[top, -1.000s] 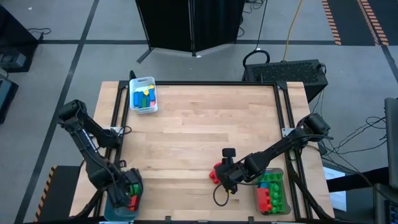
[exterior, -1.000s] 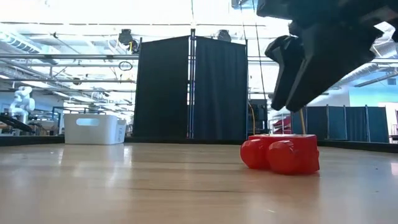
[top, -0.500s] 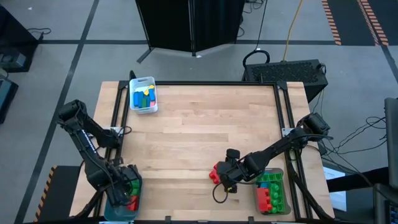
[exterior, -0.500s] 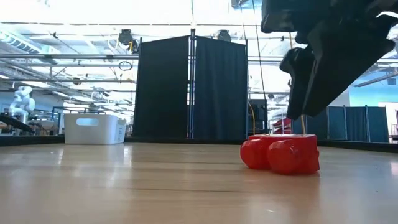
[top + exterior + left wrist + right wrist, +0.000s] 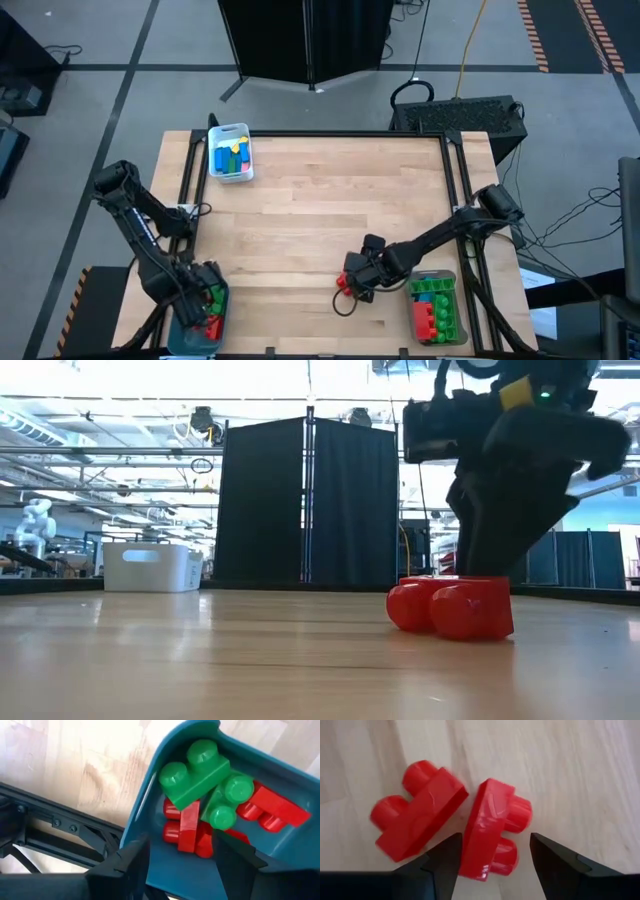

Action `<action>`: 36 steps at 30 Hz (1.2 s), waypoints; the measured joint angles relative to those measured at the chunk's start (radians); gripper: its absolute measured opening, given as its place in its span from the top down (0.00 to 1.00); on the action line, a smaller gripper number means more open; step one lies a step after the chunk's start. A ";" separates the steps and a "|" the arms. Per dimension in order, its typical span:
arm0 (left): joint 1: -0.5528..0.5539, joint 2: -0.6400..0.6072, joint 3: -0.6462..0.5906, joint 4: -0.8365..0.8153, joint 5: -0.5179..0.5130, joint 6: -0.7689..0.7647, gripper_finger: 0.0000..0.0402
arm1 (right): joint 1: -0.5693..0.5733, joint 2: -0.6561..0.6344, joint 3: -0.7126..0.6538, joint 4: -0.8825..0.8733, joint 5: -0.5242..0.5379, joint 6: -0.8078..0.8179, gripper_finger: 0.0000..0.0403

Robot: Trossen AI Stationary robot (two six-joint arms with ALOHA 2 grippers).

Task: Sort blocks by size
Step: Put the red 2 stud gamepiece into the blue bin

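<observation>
Fingers of the right gripper stand parted, one on each side of a red two-stud block lying on its side on the wooden table; neither finger is seen touching it, and nothing is held. That block's long axis runs roughly in line with the fingers, its two studs pointing sideways toward one of them. Second red two-stud block, just beside the first with their corners nearly meeting, also on its side, long axis slanted, studs facing away from its neighbour. In the high view the pair sits near the table's near edge, right of centre, mostly covered by the right gripper; the low view shows both red blocks on the tabletop under the dark gripper body. Left gripper: fingers apart, empty, poised over the teal bin at the near left corner. Bin contents: two green two-stud blocks atop several red blocks. Clear bin, near right: green, red and blue blocks. White bin, far left: blue, green and yellow blocks.
</observation>
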 joint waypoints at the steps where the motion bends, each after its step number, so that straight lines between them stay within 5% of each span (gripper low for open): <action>1: 0.005 0.000 0.000 0.001 0.000 0.000 0.51 | -0.002 0.000 0.000 -0.003 0.002 -0.001 0.46; 10: 0.053 0.000 0.001 0.004 -0.024 0.030 0.51 | -0.023 0.000 0.000 -0.028 0.027 -0.091 0.56; 24: 0.106 0.000 0.164 0.024 -0.634 0.293 0.51 | -0.022 0.000 0.000 -0.019 0.075 -0.172 0.82; 36: 0.185 0.008 0.164 0.277 -0.835 0.521 0.51 | 0.000 -0.003 0.002 -0.019 0.182 -0.235 0.99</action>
